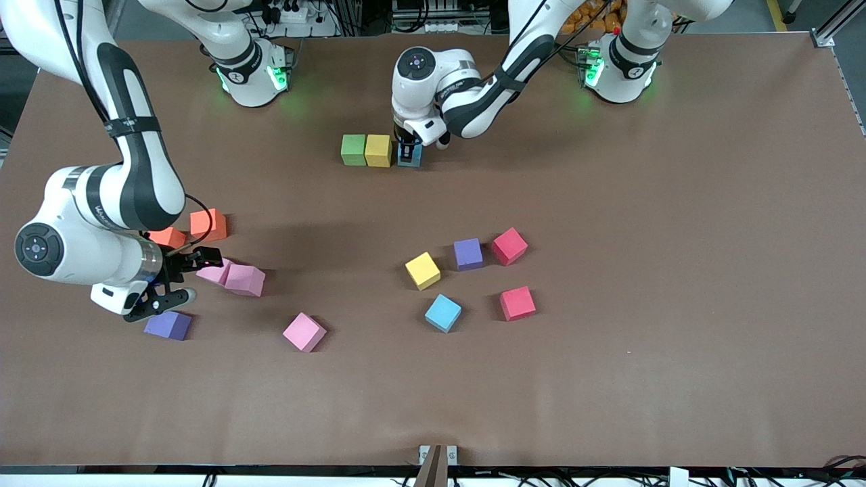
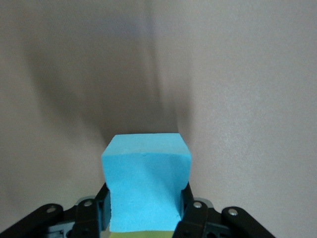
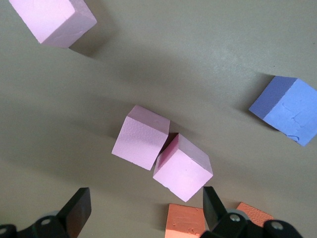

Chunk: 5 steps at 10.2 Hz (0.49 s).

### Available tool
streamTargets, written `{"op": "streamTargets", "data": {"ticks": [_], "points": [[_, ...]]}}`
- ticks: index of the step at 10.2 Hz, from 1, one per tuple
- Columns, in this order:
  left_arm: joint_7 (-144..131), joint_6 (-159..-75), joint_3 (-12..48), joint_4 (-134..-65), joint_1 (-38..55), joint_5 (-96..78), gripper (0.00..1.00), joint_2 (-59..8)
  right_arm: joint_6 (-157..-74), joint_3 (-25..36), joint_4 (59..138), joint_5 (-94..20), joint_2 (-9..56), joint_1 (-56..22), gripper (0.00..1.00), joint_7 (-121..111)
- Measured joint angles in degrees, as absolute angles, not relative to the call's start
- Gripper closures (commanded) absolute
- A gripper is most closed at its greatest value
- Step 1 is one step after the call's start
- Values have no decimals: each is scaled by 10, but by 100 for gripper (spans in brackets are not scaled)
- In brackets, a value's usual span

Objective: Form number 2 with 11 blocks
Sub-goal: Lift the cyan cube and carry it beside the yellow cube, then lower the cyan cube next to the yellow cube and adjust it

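Three blocks lined up near the bases, green block (image 1: 353, 149), yellow block (image 1: 378, 150), then light blue block (image 1: 410, 155) pinched by the left gripper (image 1: 408, 146), right gripper (image 1: 177, 276) spread wide over two touching pink blocks (image 1: 233, 276), other blocks scattered mid-table.

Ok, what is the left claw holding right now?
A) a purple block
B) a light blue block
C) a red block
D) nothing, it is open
B. The left claw is shut on a light blue block, held just above the table beside the yellow block that sits next to the green block; the left wrist view shows the fingers pressed into its sides.
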State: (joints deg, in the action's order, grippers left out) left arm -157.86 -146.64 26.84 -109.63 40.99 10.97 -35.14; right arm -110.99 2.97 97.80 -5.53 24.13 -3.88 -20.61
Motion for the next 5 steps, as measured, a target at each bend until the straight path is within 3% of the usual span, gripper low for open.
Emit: {"op": "streamTargets", "data": {"ticks": [5], "points": [[-1583,-1466,269,-1078,410,110,100,-364,-1110,30,978,-55,241,-39,0,-206]]}}
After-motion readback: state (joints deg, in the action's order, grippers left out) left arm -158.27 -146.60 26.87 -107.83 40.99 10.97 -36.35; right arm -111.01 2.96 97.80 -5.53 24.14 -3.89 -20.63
